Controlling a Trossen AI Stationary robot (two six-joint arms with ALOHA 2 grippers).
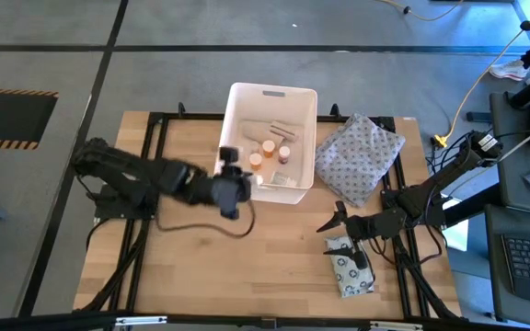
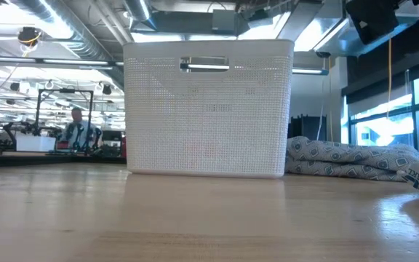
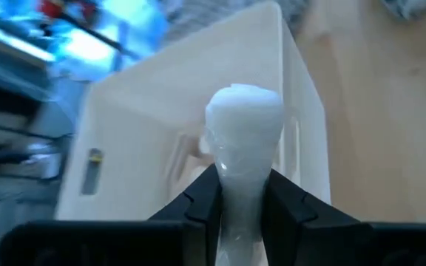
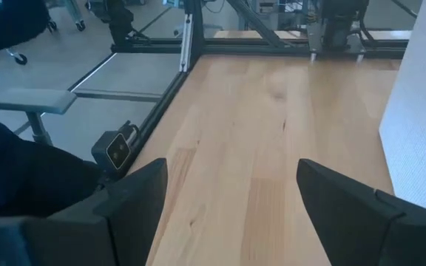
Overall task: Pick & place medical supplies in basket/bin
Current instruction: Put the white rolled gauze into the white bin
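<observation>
White wrapped item pinched in left gripper (image 1: 231,175) at bin (image 1: 247,101) edge | right gripper (image 1: 334,221) spread, beside grey packet (image 1: 352,273)

Bare table (image 1: 201,267) ahead of bin (image 1: 237,110); cloth bundle (image 1: 362,156) crowds its right wall, seemingly touching.

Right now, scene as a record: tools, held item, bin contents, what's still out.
left tool: at the bin's near-left corner, shut on a white item
right tool: open, empty, over the table right of centre
bin: white, holds white-capped orange bottles and tan pieces
packet: on the table, just in front of the right tool
cloth: beside the bin's right side
person: far background, low view
</observation>
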